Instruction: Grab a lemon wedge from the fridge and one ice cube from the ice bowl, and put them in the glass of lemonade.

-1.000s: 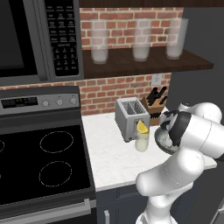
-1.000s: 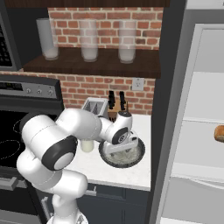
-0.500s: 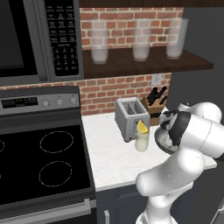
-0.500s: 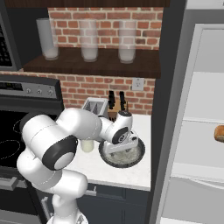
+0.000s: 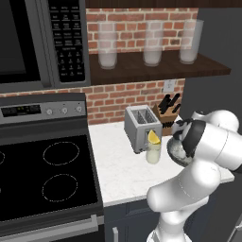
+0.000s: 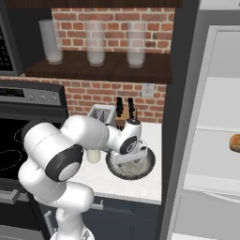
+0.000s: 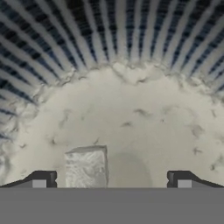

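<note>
Nothing had moved since earlier. Hand point(image 7: 111, 183) open, down inside ice bowl point(image 6: 149, 170) on counter point(image 5: 118, 165), ice cube point(image 7: 85, 168) between fingertips. Lemon wedge point(image 5: 153, 137) sat on lemonade glass point(image 5: 153, 152) beside toaster point(image 5: 141, 127).

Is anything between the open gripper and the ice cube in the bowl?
Nothing visible. In the hand view the ice cube lies on the ice bowl floor between the open gripper tips, nearer one tip.

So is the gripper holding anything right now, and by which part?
Nothing is held. The gripper is open inside the dark grey speckled ice bowl, its fingers either side of a pale ice cube.
</note>
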Tool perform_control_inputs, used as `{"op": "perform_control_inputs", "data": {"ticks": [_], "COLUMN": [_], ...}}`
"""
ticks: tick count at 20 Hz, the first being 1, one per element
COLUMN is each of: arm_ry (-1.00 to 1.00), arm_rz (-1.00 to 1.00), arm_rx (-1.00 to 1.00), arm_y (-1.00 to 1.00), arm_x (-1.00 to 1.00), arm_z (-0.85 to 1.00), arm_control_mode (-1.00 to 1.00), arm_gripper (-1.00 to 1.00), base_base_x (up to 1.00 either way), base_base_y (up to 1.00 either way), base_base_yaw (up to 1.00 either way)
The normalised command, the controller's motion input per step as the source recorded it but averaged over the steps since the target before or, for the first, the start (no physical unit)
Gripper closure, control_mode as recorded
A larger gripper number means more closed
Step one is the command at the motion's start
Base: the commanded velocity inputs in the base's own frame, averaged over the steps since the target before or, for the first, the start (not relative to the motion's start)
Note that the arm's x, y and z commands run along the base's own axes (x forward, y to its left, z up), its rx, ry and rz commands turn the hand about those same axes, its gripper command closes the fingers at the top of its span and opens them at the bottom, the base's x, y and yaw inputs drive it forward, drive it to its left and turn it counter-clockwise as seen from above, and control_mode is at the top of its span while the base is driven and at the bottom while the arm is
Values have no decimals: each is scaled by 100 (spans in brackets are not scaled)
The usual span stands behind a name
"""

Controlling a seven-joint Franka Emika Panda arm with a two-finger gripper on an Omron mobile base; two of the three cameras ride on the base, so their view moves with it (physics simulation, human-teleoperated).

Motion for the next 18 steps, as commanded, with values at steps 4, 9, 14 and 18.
{"op": "perform_control_inputs", "data": {"ticks": [4,9,14,18], "arm_ry": [0,0,0,0], "arm_rz": [0,0,0,0], "arm_rx": [0,0,0,0], "arm_y": [8,0,0,0], "arm_x": [5,0,0,0], "arm_z": [-4,-8,-20,-2], "arm_control_mode": [-100,-100,-100,-100], "arm_gripper": [-100,-100,-100,-100], "base_base_x": [0,0,0,0], "base_base_y": [0,0,0,0], "base_base_yaw": [0,0,0,0]}}
